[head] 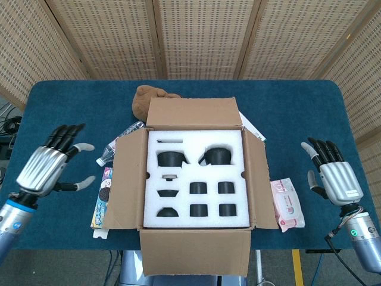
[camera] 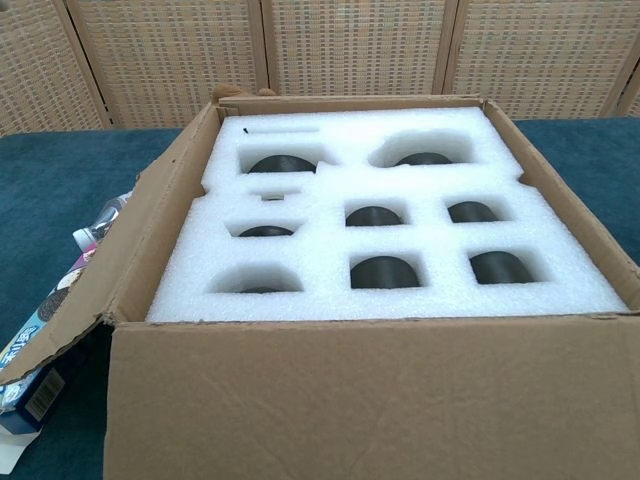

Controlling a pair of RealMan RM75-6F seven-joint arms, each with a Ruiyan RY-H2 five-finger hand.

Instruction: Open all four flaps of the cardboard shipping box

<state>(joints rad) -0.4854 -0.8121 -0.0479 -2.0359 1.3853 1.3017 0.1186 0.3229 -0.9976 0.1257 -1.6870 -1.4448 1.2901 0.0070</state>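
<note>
The cardboard shipping box [head: 128, 182] sits in the middle of the blue table, and in the chest view the box [camera: 370, 400] fills the frame. All four flaps are folded outward. White foam [head: 195, 179] with several dark round items in cutouts fills the inside, as the foam [camera: 400, 225] shows in the chest view. My left hand [head: 50, 167] hovers well left of the box, fingers spread, holding nothing. My right hand [head: 333, 176] hovers right of the box, fingers spread and empty. Neither hand appears in the chest view.
A brown plush [head: 146, 98] lies behind the box. A plastic bottle [head: 116, 143] and a snack packet [head: 102, 199] lie under the left flap. A pink wipes pack [head: 287, 205] lies right of the box, near the table's front edge.
</note>
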